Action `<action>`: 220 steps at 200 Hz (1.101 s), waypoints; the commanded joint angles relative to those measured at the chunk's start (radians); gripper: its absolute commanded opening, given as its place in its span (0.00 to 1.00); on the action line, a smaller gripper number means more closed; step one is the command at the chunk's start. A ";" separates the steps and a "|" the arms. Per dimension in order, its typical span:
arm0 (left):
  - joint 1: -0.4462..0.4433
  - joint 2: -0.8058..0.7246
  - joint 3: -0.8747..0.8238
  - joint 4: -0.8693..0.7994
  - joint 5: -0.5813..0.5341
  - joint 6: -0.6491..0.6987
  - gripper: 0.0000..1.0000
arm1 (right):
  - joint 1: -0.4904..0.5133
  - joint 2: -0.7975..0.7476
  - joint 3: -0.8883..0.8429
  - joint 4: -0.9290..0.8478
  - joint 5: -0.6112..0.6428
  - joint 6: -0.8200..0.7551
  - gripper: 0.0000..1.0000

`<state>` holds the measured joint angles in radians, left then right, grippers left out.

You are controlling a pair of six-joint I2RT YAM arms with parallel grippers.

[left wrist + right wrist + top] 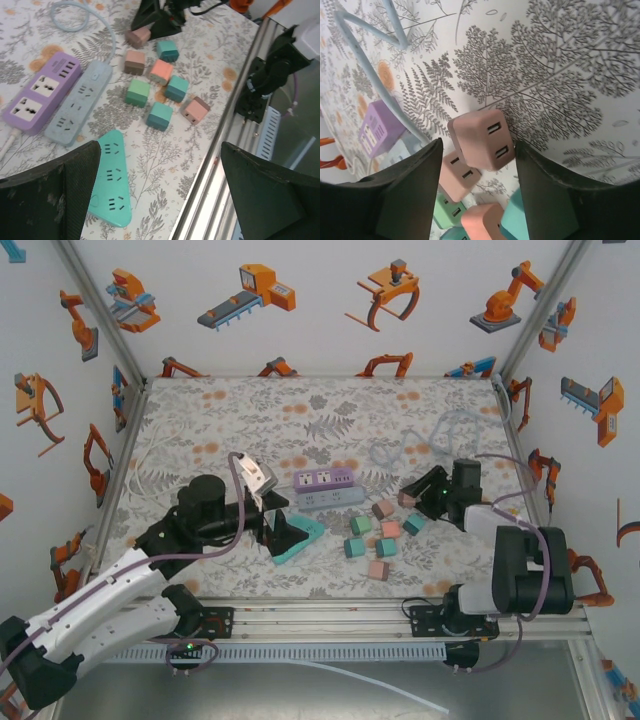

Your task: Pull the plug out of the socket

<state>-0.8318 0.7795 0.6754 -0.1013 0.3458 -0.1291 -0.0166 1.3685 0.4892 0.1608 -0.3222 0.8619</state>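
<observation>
The teal triangular socket (300,535) lies flat on the table with nothing in its holes (111,177). My left gripper (272,528) hovers over it, open wide, with its black fingers (50,195) apart and empty. A pink-brown plug (480,139) rests on the table at the far right of the loose cubes (406,499). My right gripper (479,162) straddles it, open, with a gap showing on each side of the plug. In the left wrist view that plug (137,36) sits just under the right gripper (155,22).
A purple power strip (325,480) and a grey-blue strip (330,498) lie side by side behind the socket. Several loose plug cubes in green, teal and pink (378,535) are scattered in the middle. A pale blue cable (365,45) loops at the back. The metal table rail (225,150) runs along the near edge.
</observation>
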 commanded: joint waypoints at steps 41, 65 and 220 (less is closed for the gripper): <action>-0.004 -0.020 -0.016 -0.040 -0.375 -0.035 0.97 | -0.005 -0.257 0.052 -0.253 0.169 -0.140 0.66; 0.004 -0.019 -0.061 -0.046 -0.765 -0.068 0.97 | -0.005 -0.318 0.056 -0.203 0.324 -0.266 0.76; 0.602 0.488 -0.315 0.704 -0.727 0.124 0.97 | -0.013 0.142 0.031 0.443 0.451 -0.767 0.99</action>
<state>-0.2966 1.1824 0.3946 0.3779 -0.5133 -0.0147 -0.0238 1.5230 0.5781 0.4313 0.1604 0.1452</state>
